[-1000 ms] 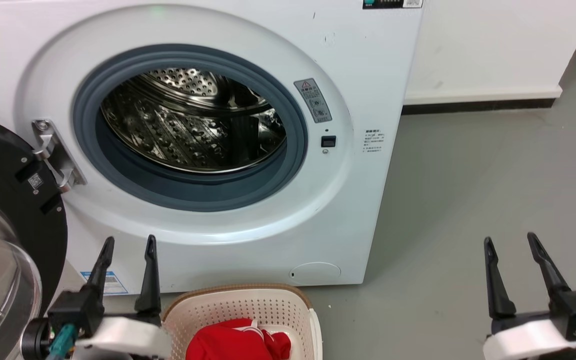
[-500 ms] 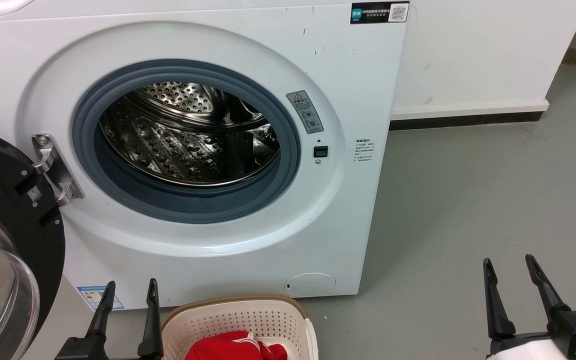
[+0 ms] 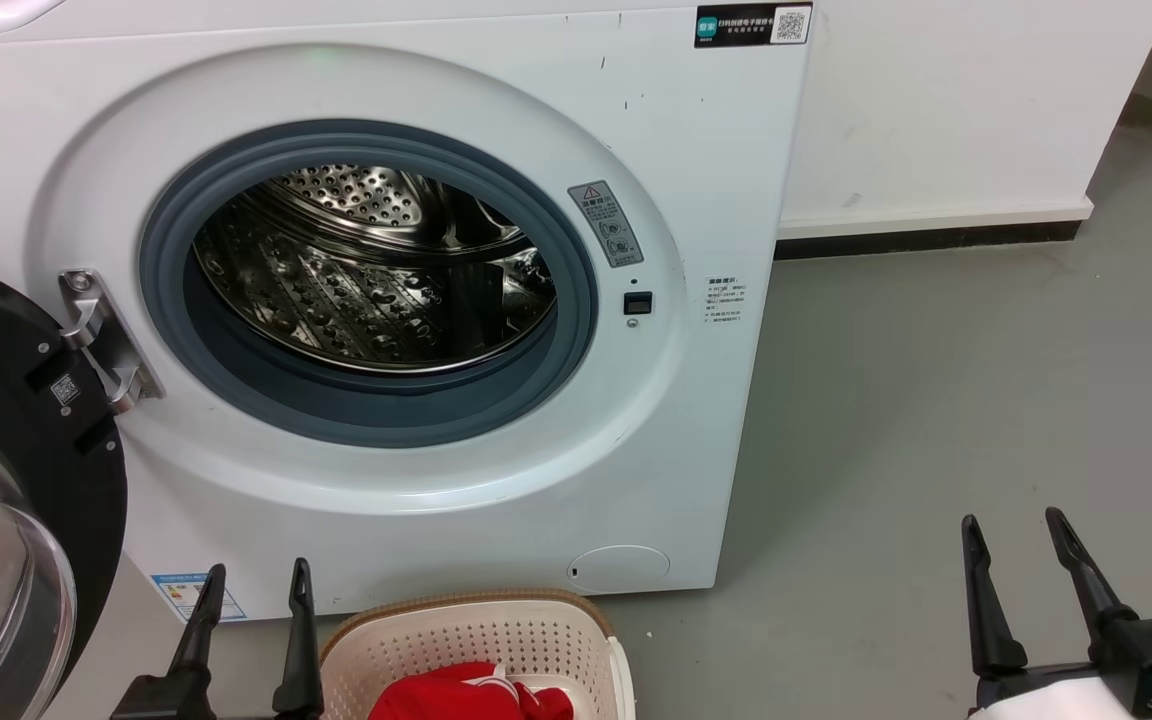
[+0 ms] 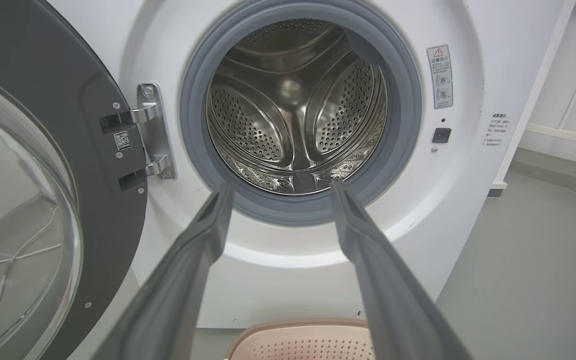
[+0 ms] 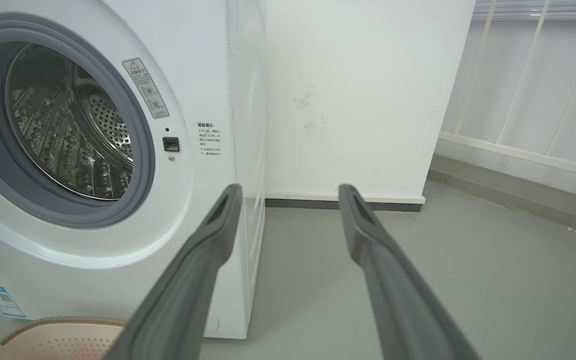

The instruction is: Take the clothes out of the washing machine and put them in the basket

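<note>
The red clothes (image 3: 466,697) lie in the basket (image 3: 471,600) at bottom centre, the washing machine drum (image 3: 366,280) looks bare, and the left gripper (image 3: 258,570) and right gripper (image 3: 1011,518) hang spread and empty, so a garment hidden below the gasket (image 3: 376,405) could be missed.

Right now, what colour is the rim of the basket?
Brown, woven-looking, on a cream perforated basket; the head view shows it best.

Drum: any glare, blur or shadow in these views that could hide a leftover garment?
Head view: drum sharp, speckled highlights, its floor cut off by the gasket. Left wrist view: drum evenly lit to the back wall, no red seen; left gripper blurred up close; door glass shows reflections. Right wrist view: drum oblique, partly hidden; right gripper blurred.
</note>
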Tool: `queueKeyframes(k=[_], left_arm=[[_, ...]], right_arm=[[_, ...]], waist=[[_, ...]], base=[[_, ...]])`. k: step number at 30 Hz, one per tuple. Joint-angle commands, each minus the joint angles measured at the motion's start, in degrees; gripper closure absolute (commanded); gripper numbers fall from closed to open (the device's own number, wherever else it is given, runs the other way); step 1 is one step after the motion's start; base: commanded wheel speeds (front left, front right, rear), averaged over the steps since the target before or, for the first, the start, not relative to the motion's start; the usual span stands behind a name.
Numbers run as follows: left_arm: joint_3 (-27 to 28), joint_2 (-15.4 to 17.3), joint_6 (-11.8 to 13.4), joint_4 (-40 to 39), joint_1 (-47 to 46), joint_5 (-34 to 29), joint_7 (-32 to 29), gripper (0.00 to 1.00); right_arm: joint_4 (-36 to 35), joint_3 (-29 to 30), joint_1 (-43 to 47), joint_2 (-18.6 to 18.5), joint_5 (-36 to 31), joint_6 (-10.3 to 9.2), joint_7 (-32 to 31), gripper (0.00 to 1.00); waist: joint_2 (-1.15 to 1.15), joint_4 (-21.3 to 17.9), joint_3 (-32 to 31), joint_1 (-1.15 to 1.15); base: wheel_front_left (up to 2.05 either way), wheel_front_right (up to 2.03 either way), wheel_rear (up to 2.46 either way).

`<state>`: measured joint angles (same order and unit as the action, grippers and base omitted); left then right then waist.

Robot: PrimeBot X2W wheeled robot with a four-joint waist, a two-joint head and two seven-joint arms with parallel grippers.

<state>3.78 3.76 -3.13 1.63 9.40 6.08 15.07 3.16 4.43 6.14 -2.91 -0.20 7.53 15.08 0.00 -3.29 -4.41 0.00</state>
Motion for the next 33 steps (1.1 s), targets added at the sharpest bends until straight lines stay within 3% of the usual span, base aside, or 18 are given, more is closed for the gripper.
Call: queueKeyframes(k=[1, 25, 26, 30, 33], left_arm=[[0.11, -0.04, -0.34, 0.06, -0.43, -0.46, 0.15, 0.00], [1.34, -0.80, -0.62, -0.18, -0.30, -1.75, 0.15, 0.00], [1.20, -0.71, -0.51, -0.11, -0.23, -1.45, 0.00, 1.00], [1.11, -0.92, -0.50, 2.11, 0.34, -1.12, -0.44, 1.00], [1.74, -0.92, -0.66, 3.12, -0.89, 2.36, -1.80, 1.00]], right_arm=[[0.07, -0.09, -0.45, 0.05, 0.05, -0.08, 0.13, 0.00], [0.15, -0.34, -0.78, 0.05, 0.33, -0.08, 0.13, 0.00], [0.19, -0.28, -0.24, 0.00, 0.24, 0.00, 0.00, 1.00], [2.17, -0.26, 0.50, 0.04, 0.47, 0.01, -0.28, 1.00], [2.72, -0.04, -0.23, 0.04, 4.38, 0.01, -1.30, 1.00]], waist=[[0.00, -0.02, 0.02, 0.00], [0.00, -0.22, 0.33, 0.00], [0.00, -0.21, 0.33, 0.00], [0.00, -0.20, 0.35, 0.00], [0.00, -0.12, 0.45, 0.00]], base=[[0.00, 0.00, 0.00], [0.00, 0.00, 0.00], [0.00, 0.00, 0.00], [0.00, 0.00, 0.00], [0.00, 0.00, 0.00]])
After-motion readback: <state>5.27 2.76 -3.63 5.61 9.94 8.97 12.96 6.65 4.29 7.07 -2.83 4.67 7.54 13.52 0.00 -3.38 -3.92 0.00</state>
